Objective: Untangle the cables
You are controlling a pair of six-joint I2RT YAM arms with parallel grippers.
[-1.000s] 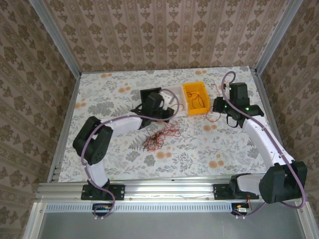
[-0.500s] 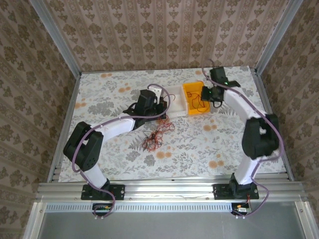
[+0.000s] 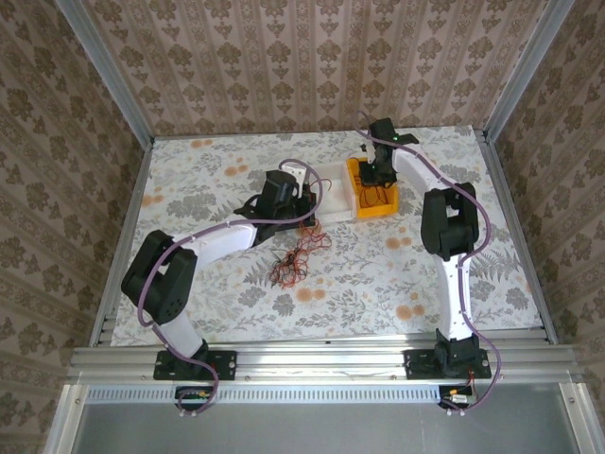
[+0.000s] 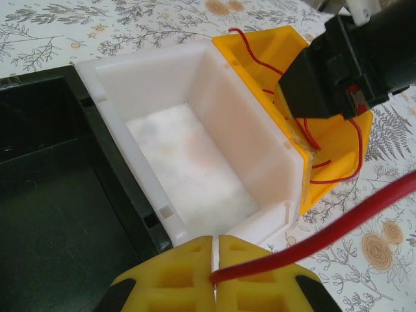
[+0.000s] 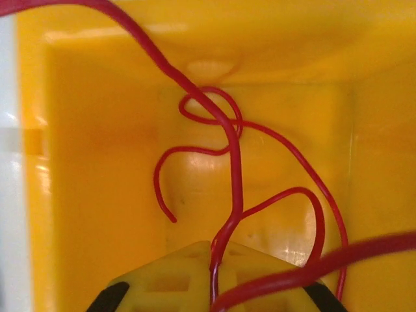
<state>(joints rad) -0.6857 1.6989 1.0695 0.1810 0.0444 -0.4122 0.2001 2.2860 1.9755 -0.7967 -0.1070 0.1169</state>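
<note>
Pressed together, the yellow fingers of the left gripper (image 4: 214, 276) pinch a red strand (image 4: 338, 227) that runs off to the right over the flowered desk (image 3: 208, 189). The right gripper (image 5: 211, 266) hangs inside the yellow bin (image 5: 97, 162), its pads close together, with a red wire (image 5: 234, 182) running down into the seam between them.

Three bins stand side by side toward the far edge of the desk, a little right of its middle. The black bin (image 4: 39, 195) is leftmost, and what shows of its floor is dark and bare. The white bin (image 4: 240, 123) touches it, and its pale floor is bare too. The yellow bin touches the white one on the right and holds several looping red wires, one draped over its rim.

The remaining cables (image 3: 298, 257) lie as a loose tangle on the desk near its middle, on the near side of the bins and just beside the left gripper.
</note>
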